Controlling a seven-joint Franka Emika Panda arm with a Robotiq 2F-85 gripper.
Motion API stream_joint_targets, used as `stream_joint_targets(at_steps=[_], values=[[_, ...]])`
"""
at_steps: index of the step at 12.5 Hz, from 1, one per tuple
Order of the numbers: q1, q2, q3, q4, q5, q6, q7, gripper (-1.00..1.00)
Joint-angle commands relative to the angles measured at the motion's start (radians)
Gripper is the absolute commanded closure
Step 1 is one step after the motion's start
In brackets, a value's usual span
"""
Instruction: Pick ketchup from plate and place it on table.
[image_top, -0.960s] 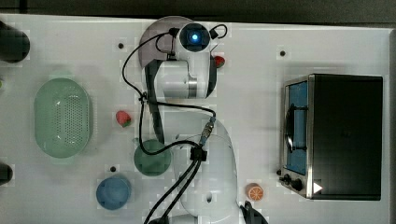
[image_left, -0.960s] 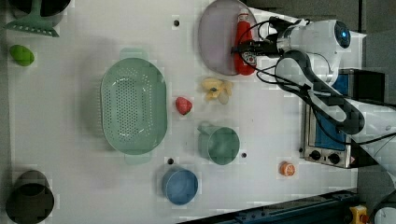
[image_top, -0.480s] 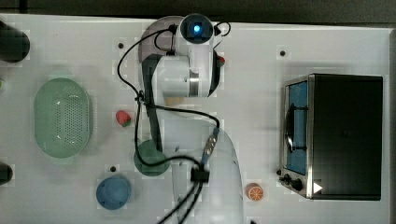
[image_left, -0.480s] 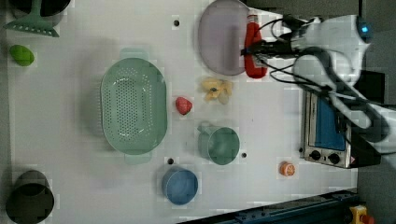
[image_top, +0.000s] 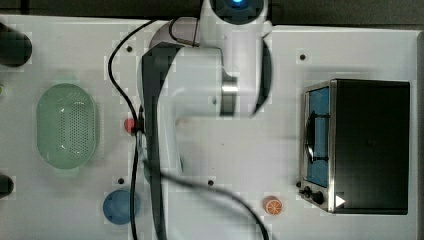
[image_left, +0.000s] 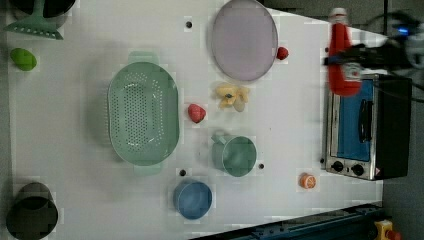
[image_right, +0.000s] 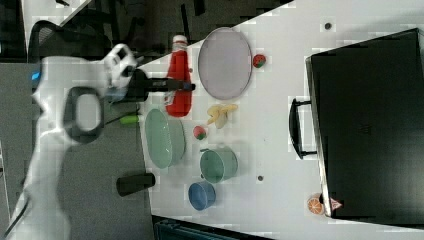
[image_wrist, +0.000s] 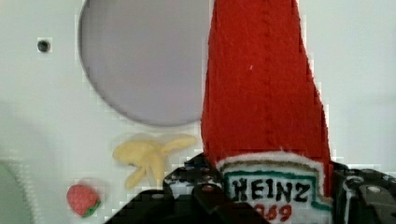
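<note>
The ketchup (image_left: 342, 55), a red bottle with a white cap and a white label band, hangs high in the air, off the plate's side toward the left view's right. My gripper (image_left: 351, 64) is shut on the ketchup (image_right: 179, 80) around the label band. In the wrist view the ketchup (image_wrist: 264, 93) stands between my black fingers (image_wrist: 187, 184), cap end pointing to the picture's top, out of view. The greyish-lilac plate (image_left: 244, 40) lies bare on the white table (image_left: 295, 125). From the right view, the plate (image_right: 225, 62) sits beside my gripper (image_right: 172, 86). The plate (image_wrist: 140, 60) lies well below the bottle.
A pale green basket (image_left: 143, 113), a strawberry (image_left: 196, 113), a banana (image_left: 231, 96), a green mug (image_left: 235, 155) and a blue bowl (image_left: 193, 199) sit mid-table. A toaster oven (image_left: 367, 130) stands at the left view's right, an orange slice (image_left: 307, 180) near it. A small red fruit (image_left: 282, 52) lies by the plate.
The gripper has risen with the ketchup and carried it from over the plate's edge toward the left view's right. The plate now lies bare.
</note>
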Motion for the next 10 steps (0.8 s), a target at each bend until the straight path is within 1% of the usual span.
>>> stream_joint_targets(at_steps=[1, 3, 5, 8, 10], values=[[-0.024, -0.076, -0.025, -0.122, 0.009, -0.035, 0.103, -0.17], [-0.024, -0.143, -0.034, -0.249, 0.009, 0.007, 0.123, -0.17], [-0.024, -0.189, -0.04, -0.389, 0.009, 0.13, 0.124, -0.17], [-0.024, -0.197, -0.041, -0.578, 0.009, 0.359, 0.127, -0.17], [-0.023, -0.172, -0.039, -0.656, 0.009, 0.479, 0.128, -0.17]])
